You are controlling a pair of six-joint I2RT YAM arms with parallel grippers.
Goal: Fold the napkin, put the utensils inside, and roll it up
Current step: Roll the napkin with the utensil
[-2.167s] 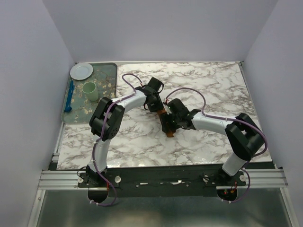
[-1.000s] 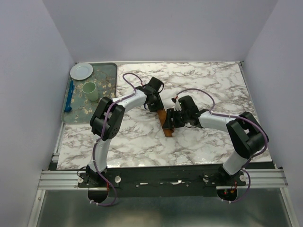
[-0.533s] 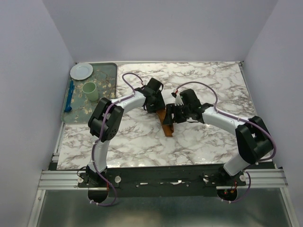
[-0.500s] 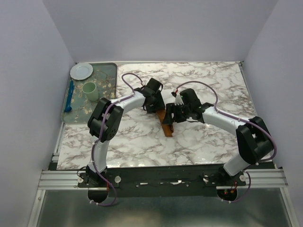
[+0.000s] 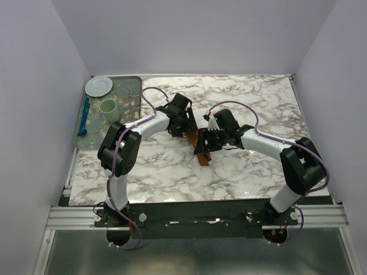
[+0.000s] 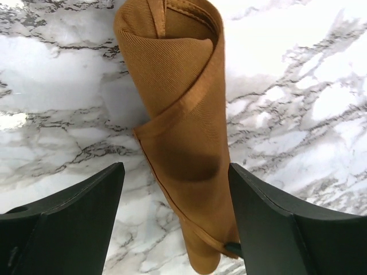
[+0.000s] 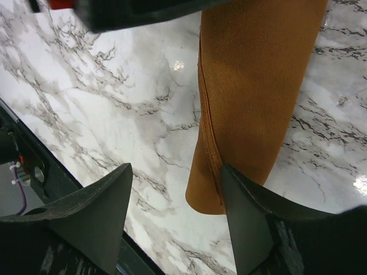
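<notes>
Rolled napkin [image 6: 183, 132] lies on the table [image 6: 304, 86] inside both sets of jaws; neither set grips it

Finding: my left jaws stand spread wide with the roll in the gap between them. Its long axis runs out ahead of me, leaning slightly, and its near end lies just beside the right-hand finger; contact there cannot be confirmed. My right jaws are likewise spread and straddle the roll near one end, the cloth closer to the right-hand finger, nothing pinched. Both arms meet at the roll from opposite sides, about equally near. No fork is visible; whether it sits inside the roll cannot be told. Judgement: rolling looks complete, so the next move calls for a clean lift away without snagging the outer flap
</notes>
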